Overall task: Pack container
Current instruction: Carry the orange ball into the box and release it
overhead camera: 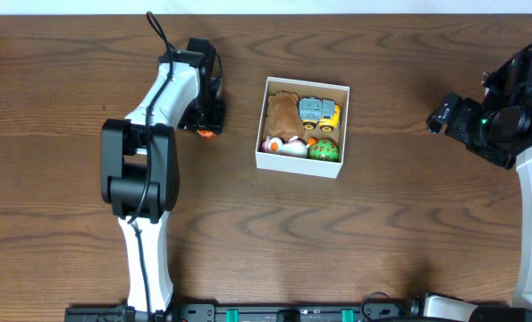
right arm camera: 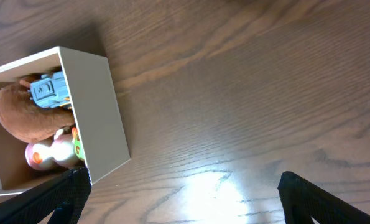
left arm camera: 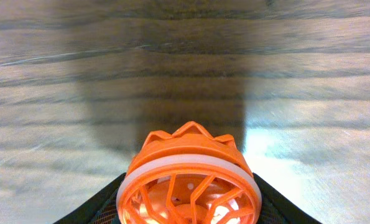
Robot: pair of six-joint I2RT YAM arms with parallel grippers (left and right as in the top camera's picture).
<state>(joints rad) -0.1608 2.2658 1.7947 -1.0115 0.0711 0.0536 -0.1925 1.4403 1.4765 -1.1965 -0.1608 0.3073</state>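
The container point(overhead camera: 299, 164), a small square box with white walls and a tan inside, sits at the table's middle. It holds a brown plush toy point(overhead camera: 282, 113), a blue and yellow toy truck point(overhead camera: 319, 112), a green ball point(overhead camera: 323, 149) and a white and pink toy point(overhead camera: 283, 145). My left gripper point(overhead camera: 206, 128) is left of the box, closing on an orange lattice ball point(left arm camera: 189, 180) just above the table. My right gripper point(right arm camera: 181, 199) is open and empty, far right of the box, whose white wall point(right arm camera: 94, 112) shows at that view's left.
The dark wood table point(overhead camera: 400, 224) runs around the box. The left arm point(overhead camera: 145, 170) reaches up from the front edge. The right arm point(overhead camera: 516, 125) stands at the far right edge.
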